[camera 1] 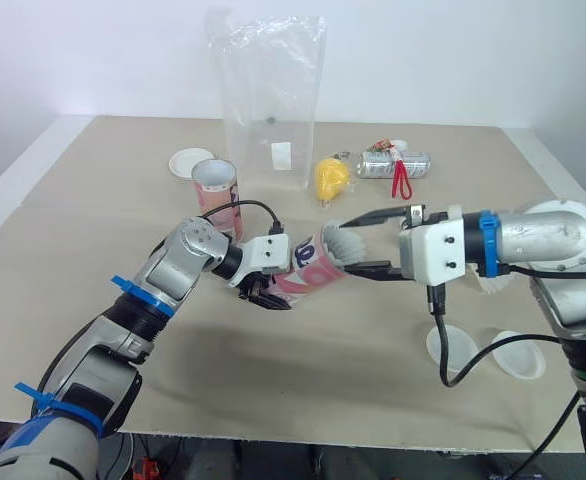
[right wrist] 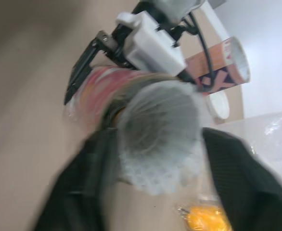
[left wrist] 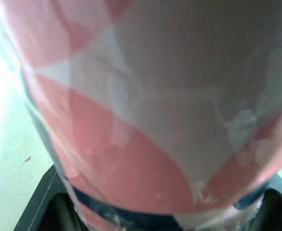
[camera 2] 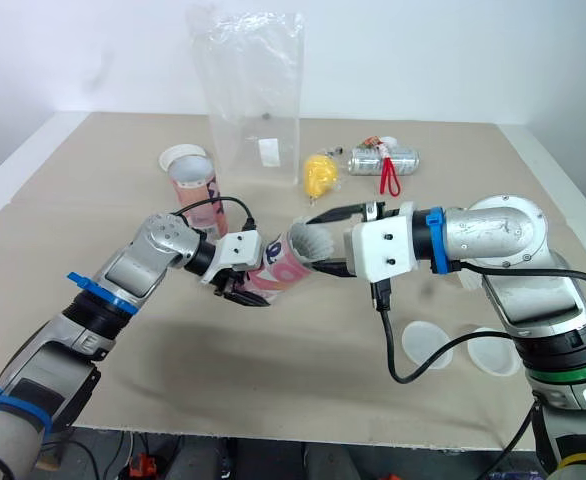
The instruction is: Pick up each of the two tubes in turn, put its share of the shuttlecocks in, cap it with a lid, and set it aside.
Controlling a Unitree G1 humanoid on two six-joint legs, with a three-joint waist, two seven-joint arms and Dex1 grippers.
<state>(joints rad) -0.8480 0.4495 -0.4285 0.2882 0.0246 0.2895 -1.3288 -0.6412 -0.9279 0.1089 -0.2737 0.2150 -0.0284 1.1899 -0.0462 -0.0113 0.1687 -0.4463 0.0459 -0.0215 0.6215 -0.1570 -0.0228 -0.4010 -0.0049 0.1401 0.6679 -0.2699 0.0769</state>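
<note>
Open surface runs along the bench's [camera 1: 63,230] left edge and front-left corner. A second tube [camera 1: 215,190] stands upright toward the far edge. Mid-bench, our left end effector [camera 1: 265,288] is clenched around the pink-and-white tube [camera 1: 308,272], raised and tilted with its mouth facing right. Our right end effector [camera 1: 348,245] is opening around a white shuttlecock [right wrist: 158,130] at that mouth. Two lids [camera 1: 453,347] lie near the front-right corner.

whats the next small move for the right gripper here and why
Probably ease the right gripper toward the left gripper, pushing the white shuttlecock deeper: its skirt sits just at the mouth of the tilted pink-and-white cardboard tube held there.
</note>
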